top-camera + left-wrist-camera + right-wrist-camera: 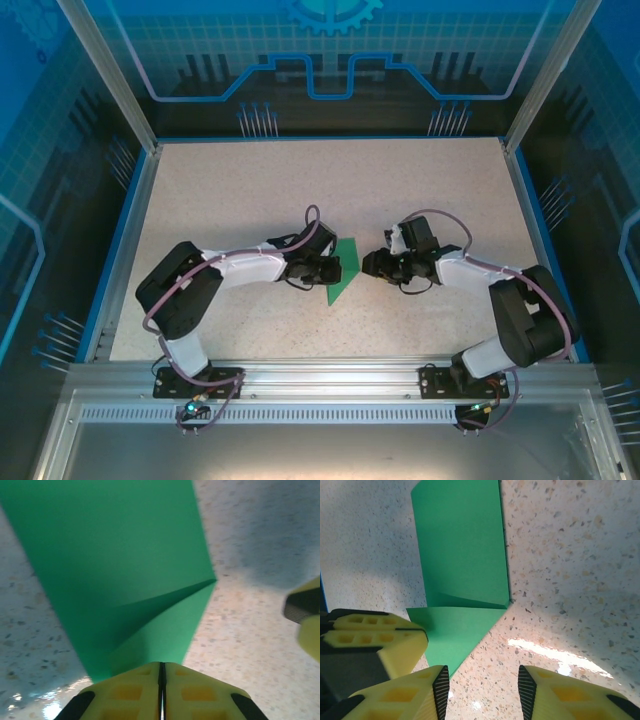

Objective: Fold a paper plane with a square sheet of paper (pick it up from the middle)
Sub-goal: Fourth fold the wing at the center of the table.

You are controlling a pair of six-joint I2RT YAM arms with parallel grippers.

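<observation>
Over near edge of green paper (125,570), your left gripper (161,692) has fingers pressed together. Your right gripper (482,690) stands partly open, holding nothing, at bottom of its frame, below folded corner. Top view: paper mid-frame, between both grippers, on speckled table (250,190).

- The speckled beige table (250,190) is lying flat inside a blue rim (120,262).
- A folded green sheet of paper (342,270) is resting near its middle, its tip pointing toward the near edge.
- One flap seems to be lifting off the surface.
</observation>
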